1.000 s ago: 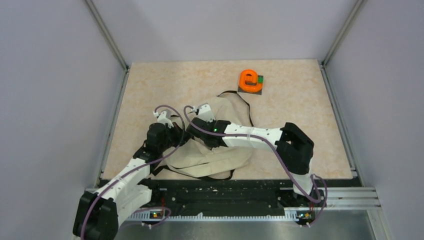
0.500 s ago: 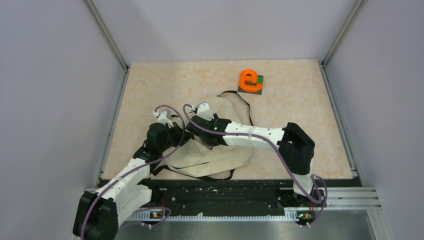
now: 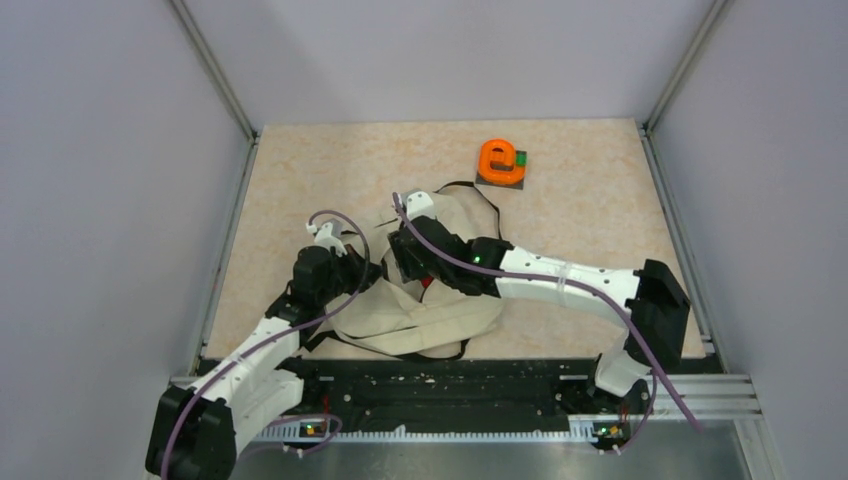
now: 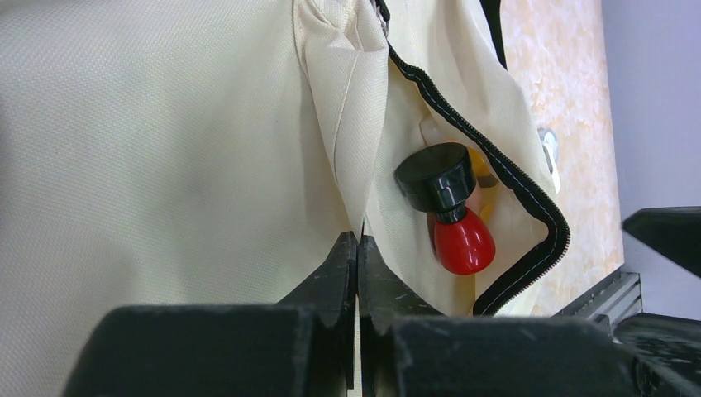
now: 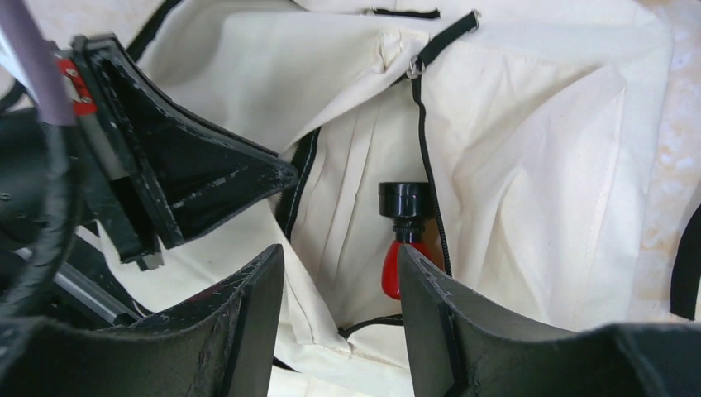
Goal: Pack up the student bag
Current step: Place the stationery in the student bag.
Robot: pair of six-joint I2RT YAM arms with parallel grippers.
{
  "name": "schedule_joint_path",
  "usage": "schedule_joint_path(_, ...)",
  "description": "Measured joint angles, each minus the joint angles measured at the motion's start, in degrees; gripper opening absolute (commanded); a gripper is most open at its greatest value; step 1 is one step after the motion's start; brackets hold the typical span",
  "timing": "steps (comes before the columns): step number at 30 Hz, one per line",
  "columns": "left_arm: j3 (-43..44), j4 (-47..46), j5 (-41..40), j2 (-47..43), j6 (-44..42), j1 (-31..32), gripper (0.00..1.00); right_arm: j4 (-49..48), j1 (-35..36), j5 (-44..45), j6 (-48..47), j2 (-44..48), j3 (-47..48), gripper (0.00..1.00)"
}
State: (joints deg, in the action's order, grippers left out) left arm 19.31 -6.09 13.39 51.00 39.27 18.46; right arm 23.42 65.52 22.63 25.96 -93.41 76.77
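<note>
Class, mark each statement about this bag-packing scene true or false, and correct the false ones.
1. The left end effector is shut on the student bag's fabric. True.
2. A red bottle lies inside the bag's opening. True.
3. The right end effector grips that bottle. False: its jaws stand open.
4. The orange object lies in the bag. False: it sits on the table, beyond the bag.

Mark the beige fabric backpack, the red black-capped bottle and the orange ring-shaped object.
beige fabric backpack point(image 4: 165, 149): left wrist view, outer panel.
red black-capped bottle point(image 4: 463, 241): left wrist view, red body.
orange ring-shaped object point(image 3: 485, 158): top external view, left rim.
</note>
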Motion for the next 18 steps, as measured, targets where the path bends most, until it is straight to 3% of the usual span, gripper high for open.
schedule_joint_path(6,0.0,0.2,-0.1,-0.3,0.0,0.0,0.0,-0.9,0.0,1.2,-1.7,1.4,0.0,0.57)
schedule_joint_path(14,0.0,0.6,-0.2,-1.0,0.0,0.0,0.0,3.0,0.0,8.0,-3.1,-1.0,0.1,0.56)
schedule_joint_path(18,0.0,0.8,-0.3,-1.0,0.0,0.0,0.0,4.3,-0.1,9.7,-3.5,-4.7,0.2,0.39)
